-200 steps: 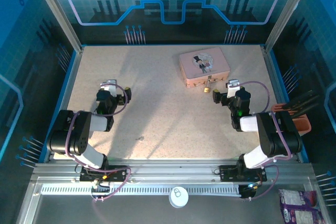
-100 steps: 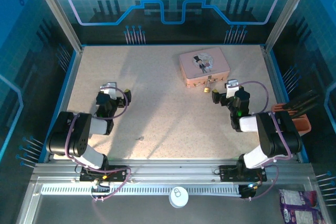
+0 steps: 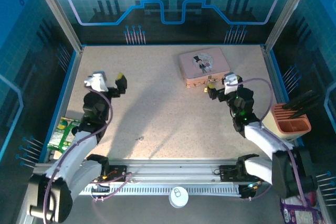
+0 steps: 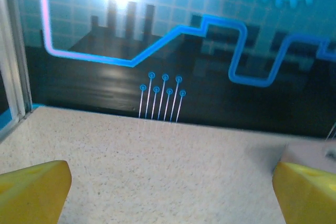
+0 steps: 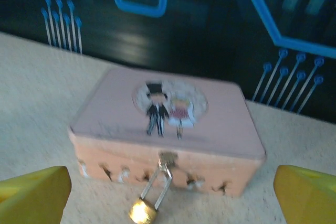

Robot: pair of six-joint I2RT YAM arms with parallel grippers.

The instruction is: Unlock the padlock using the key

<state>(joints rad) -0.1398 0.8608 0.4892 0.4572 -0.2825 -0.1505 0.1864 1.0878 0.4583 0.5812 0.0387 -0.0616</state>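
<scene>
Both arms stretched forward, left gripper [image 3: 107, 82] now upper left of frame, fingers spread wide, right gripper [image 3: 221, 86] nearer pink rectangular tin [image 3: 203, 65], fingers spread, tiny brass padlock with silver shackle [image 5: 145, 208] hooked on tin's front hasp, upper right.

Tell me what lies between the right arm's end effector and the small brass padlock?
Nothing but bare speckled table. In the right wrist view, the open right end effector faces the padlock, which hangs at the pink tin front.

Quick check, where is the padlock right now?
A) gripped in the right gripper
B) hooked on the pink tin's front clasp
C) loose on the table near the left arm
B: the padlock hangs by its shackle from the front clasp of the pink tin.
</scene>
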